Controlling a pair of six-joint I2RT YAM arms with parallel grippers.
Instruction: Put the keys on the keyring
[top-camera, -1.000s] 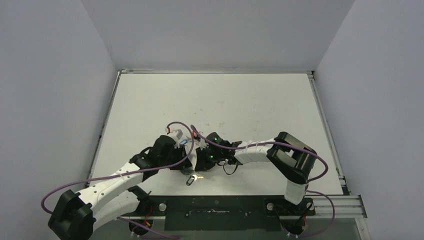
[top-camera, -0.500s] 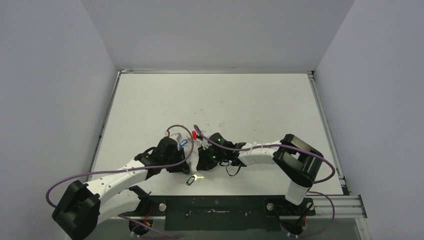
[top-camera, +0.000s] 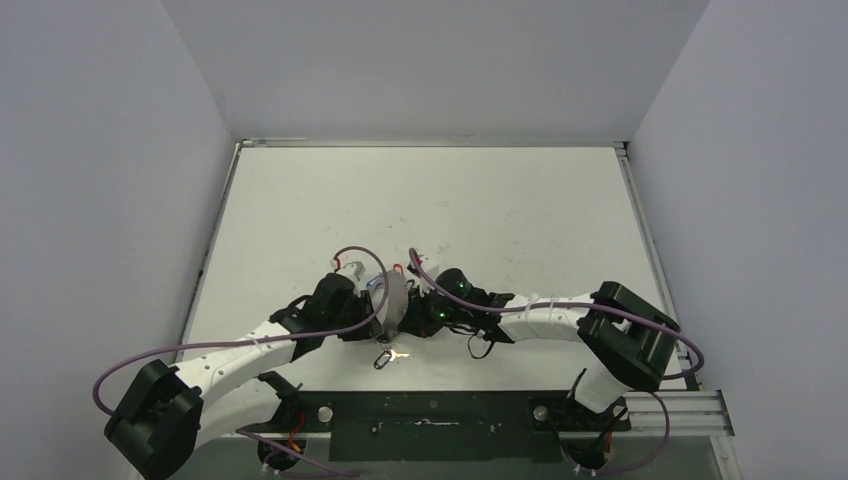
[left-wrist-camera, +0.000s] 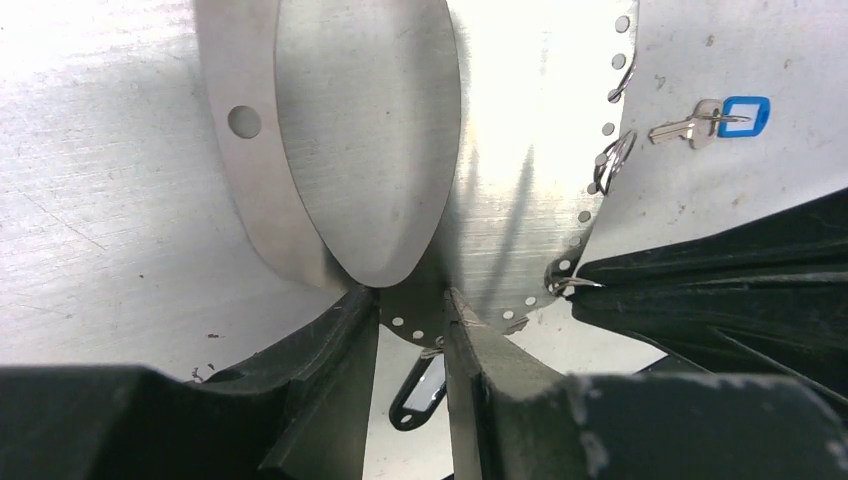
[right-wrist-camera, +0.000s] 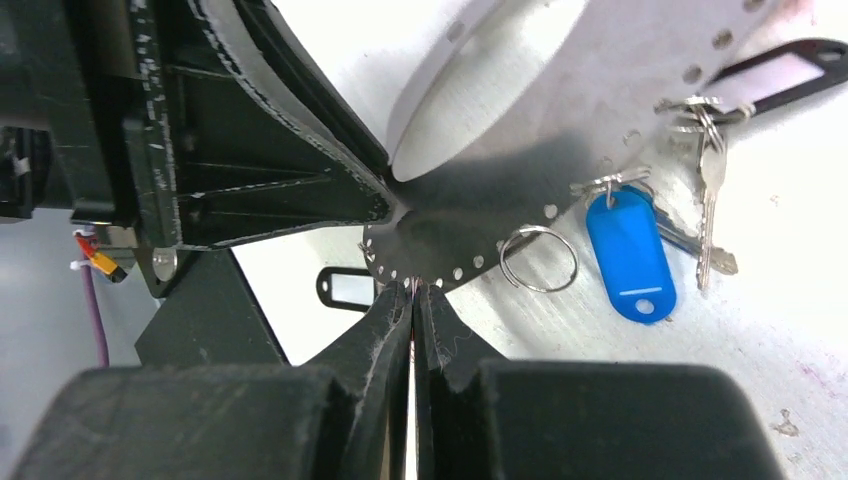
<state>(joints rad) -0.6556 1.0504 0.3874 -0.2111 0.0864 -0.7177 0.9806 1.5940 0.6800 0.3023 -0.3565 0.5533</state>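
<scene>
The right gripper (right-wrist-camera: 412, 292) has its two fingers pressed tight together, nipping the very edge of the keyring (right-wrist-camera: 470, 225), a thin silvery band with a row of small holes along its rim. Opposite it, the left gripper (left-wrist-camera: 413, 318) comes in from the left and clamps the same band between its fingers, so both arms hold the keyring up off the table (top-camera: 450, 200). That puts it a little nearer than the table's middle and slightly to the left. Just to the right of the pinch, a bare split ring (right-wrist-camera: 538, 258) sits at the rim. Next along, a blue-tagged key (right-wrist-camera: 630, 250) hangs from one of the holes by a small ring, its silver blade showing behind the tag. Further round the rim, a bunch of small rings carries a second silver key (right-wrist-camera: 708, 200) and a black-framed tag (right-wrist-camera: 775, 68). Under the grippers, towards the near edge, another black-rimmed tag (right-wrist-camera: 345, 288) hangs from the keyring.
</scene>
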